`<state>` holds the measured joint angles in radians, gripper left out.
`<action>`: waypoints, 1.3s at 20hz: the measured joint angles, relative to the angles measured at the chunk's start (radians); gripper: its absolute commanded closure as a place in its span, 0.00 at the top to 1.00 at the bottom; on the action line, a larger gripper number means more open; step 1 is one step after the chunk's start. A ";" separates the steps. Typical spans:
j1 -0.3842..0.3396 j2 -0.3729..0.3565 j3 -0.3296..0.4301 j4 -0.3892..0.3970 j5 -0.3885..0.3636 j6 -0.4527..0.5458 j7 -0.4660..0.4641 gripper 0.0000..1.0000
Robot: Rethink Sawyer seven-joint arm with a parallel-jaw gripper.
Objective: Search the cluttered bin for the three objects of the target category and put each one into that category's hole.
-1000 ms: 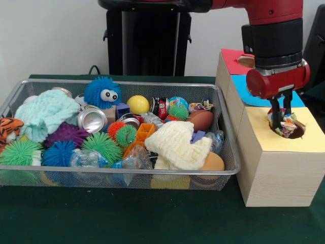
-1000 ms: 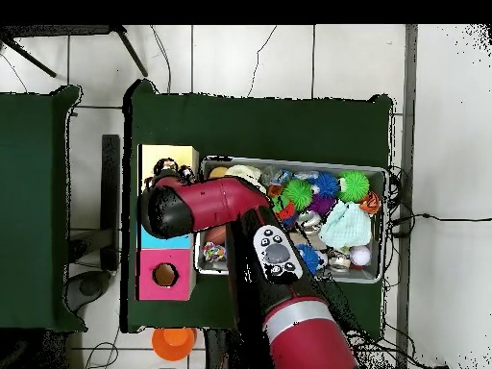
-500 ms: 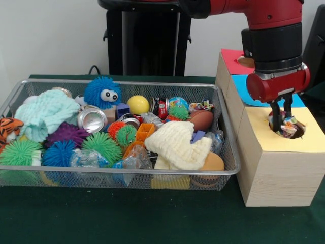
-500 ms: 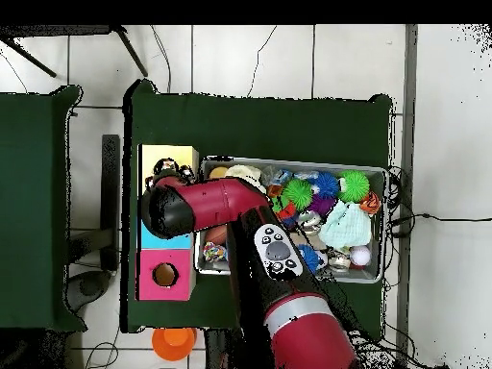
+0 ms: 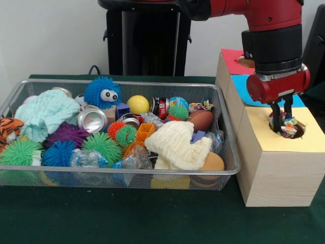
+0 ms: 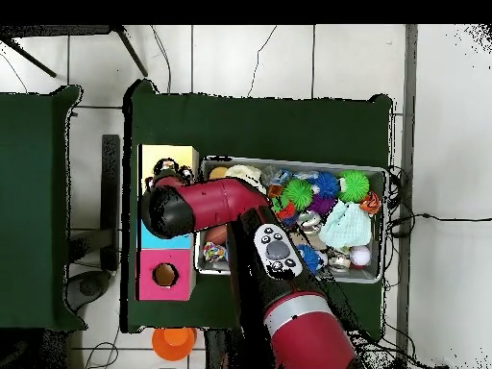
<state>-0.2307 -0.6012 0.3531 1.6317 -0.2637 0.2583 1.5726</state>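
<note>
Gripper point(image 5: 282, 118) is slightly lower than a second ago, fingers closed on a crumpled multicoloured wrapper point(image 5: 288, 126) over the yellow-topped hole point(image 5: 289, 130). The blue-topped hole is hidden behind the arm; the bin point(image 5: 223, 170) sits beside the boxes.

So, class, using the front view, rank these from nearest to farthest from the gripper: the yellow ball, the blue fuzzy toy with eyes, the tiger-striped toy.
Measured from the gripper over the yellow-topped box:
1. Yellow ball, at the bin's back, about mid-length.
2. Blue fuzzy toy, further along the back rim.
3. Tiger-striped toy, at the bin's far end, picture left.
</note>
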 measured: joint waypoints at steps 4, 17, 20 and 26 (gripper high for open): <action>0.000 0.000 0.000 0.000 0.000 0.000 0.000 0.00; 0.001 0.001 0.002 0.000 0.001 0.000 0.000 1.00; 0.001 0.001 0.002 0.000 0.001 0.000 0.000 1.00; 0.001 0.001 0.002 0.000 0.001 0.000 0.000 1.00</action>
<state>-0.2295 -0.6006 0.3547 1.6317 -0.2631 0.2583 1.5724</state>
